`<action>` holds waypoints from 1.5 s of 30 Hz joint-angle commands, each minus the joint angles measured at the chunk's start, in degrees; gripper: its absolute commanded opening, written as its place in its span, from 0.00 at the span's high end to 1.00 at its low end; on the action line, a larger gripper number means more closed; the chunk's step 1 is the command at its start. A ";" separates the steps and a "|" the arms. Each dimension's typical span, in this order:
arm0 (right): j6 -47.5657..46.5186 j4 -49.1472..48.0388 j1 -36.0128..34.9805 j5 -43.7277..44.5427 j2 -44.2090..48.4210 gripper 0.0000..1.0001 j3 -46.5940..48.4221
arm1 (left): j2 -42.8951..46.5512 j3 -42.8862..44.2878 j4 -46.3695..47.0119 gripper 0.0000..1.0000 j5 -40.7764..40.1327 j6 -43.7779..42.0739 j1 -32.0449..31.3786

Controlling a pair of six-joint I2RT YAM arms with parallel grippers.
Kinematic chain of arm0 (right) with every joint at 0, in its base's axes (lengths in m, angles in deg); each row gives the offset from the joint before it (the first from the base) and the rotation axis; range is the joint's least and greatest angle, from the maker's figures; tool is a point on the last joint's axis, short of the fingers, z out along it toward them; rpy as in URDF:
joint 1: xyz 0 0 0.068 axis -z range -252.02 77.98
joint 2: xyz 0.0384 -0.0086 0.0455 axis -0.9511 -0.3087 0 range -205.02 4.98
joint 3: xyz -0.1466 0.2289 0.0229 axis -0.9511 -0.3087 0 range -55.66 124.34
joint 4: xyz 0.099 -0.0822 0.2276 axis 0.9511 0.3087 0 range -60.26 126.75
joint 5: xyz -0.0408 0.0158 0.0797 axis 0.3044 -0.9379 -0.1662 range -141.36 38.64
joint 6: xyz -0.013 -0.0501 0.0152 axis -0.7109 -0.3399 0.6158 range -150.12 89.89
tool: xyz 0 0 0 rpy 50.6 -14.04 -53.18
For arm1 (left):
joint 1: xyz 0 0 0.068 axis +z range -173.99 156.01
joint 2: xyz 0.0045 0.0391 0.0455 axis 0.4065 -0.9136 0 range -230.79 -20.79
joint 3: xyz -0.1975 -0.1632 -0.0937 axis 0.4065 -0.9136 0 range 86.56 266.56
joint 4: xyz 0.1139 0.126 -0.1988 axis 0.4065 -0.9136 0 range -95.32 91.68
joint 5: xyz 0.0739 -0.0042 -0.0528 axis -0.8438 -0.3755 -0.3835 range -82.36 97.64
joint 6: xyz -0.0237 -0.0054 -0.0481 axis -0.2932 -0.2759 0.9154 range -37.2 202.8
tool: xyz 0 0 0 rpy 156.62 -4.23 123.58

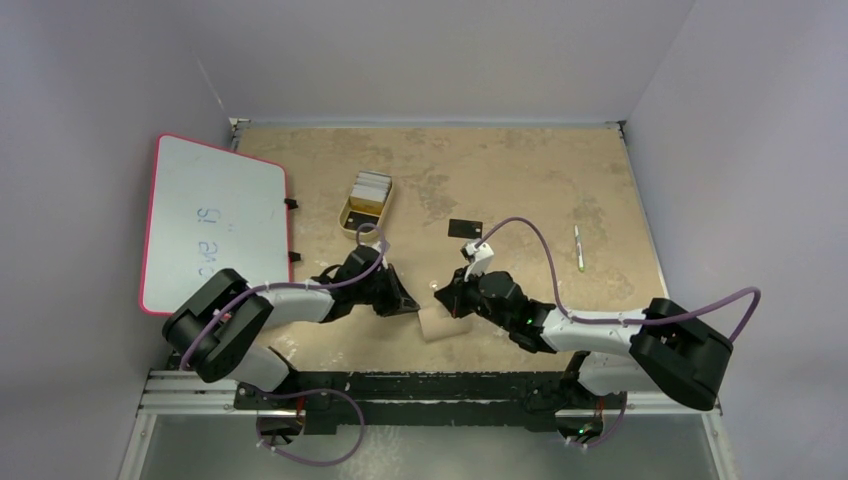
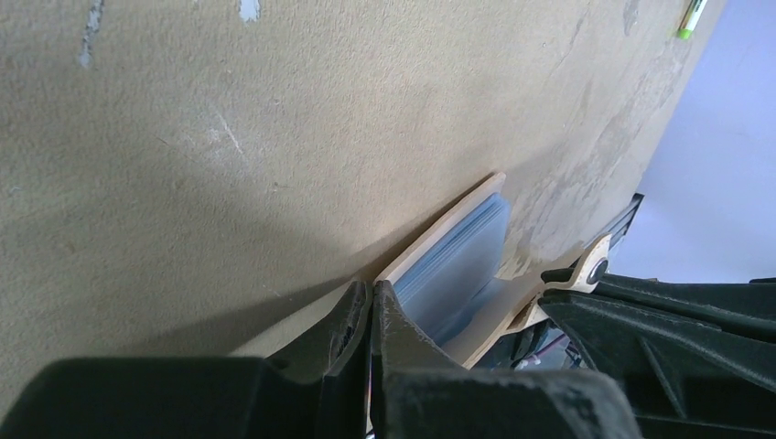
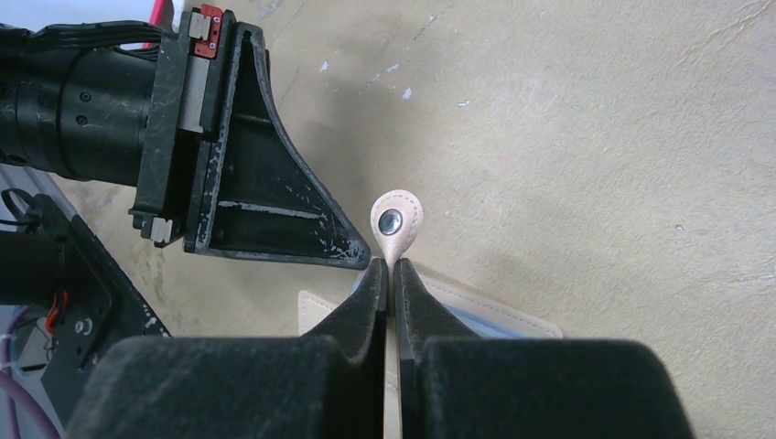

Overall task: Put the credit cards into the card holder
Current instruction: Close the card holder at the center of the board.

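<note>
Tan card holder (image 1: 437, 325) shows blue-grey pockets (image 2: 458, 265); black card (image 1: 466, 228), yellow tray (image 1: 343, 218), pink-framed whiteboard (image 1: 215, 220) on mottled beige table (image 1: 520, 170).

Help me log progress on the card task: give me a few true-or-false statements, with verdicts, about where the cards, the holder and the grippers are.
1. Pale cards sit in the yellow tray. True.
2. The black card is in that tray too. False: it lies alone on the table, apart from the tray.
3. The right gripper is shut on the snap tab of the card holder. True.
4. The left gripper is open, clear of the card holder. False: it is shut on the card holder's tan edge.
</note>
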 commanded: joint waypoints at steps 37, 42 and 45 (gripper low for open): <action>2.07 -16.68 12.48 -7.76 -14.81 1.00 0.67 | 17.61 14.06 -32.22 0.58 -25.91 -11.46 3.40; 3.07 -10.93 13.80 -8.29 -13.65 1.00 -1.03 | 13.63 14.66 -27.68 0.50 -21.35 -12.54 6.43; 3.59 -8.44 13.80 -8.98 -13.70 1.00 -1.35 | 11.35 15.92 -25.83 0.45 -18.96 -14.17 6.76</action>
